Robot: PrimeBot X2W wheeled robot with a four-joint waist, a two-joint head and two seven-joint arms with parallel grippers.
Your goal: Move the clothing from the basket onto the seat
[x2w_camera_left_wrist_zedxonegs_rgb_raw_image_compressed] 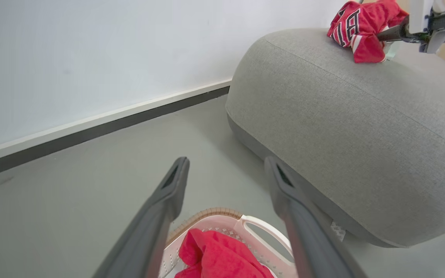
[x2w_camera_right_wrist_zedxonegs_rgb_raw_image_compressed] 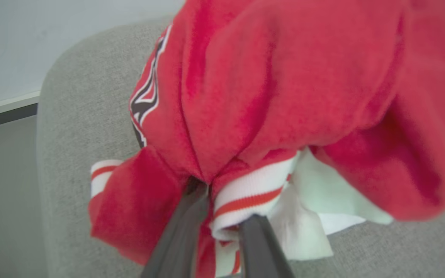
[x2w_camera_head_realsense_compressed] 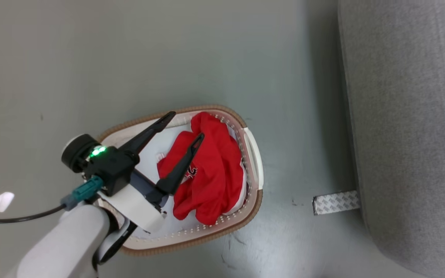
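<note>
One cream-white, perforated plastic laundry basket (x2w_camera_head_realsense_compressed: 254, 154) with a brown rim. One large light-grey upholstered seat (x2w_camera_head_realsense_compressed: 408, 116). Two bunches of bright red jersey clothing: one basket bunch (x2w_camera_head_realsense_compressed: 214, 170) and one seat bunch (x2w_camera_left_wrist_zedxonegs_rgb_raw_image_compressed: 357, 27), the separate garments uncountable. One grey patterned tape strip (x2w_camera_head_realsense_compressed: 335, 202).

The left claw (x2w_camera_head_realsense_compressed: 187, 125) hangs with fingers spread wide, on a pale forearm (x2w_camera_head_realsense_compressed: 60, 247). The right claw (x2w_camera_right_wrist_zedxonegs_rgb_raw_image_compressed: 222, 204) pinches the clothing (x2w_camera_right_wrist_zedxonegs_rgb_raw_image_compressed: 284, 77) between nearly closed fingers.

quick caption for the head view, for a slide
Open left claw above the red clothing in the basket, grey seat to its right.
</note>
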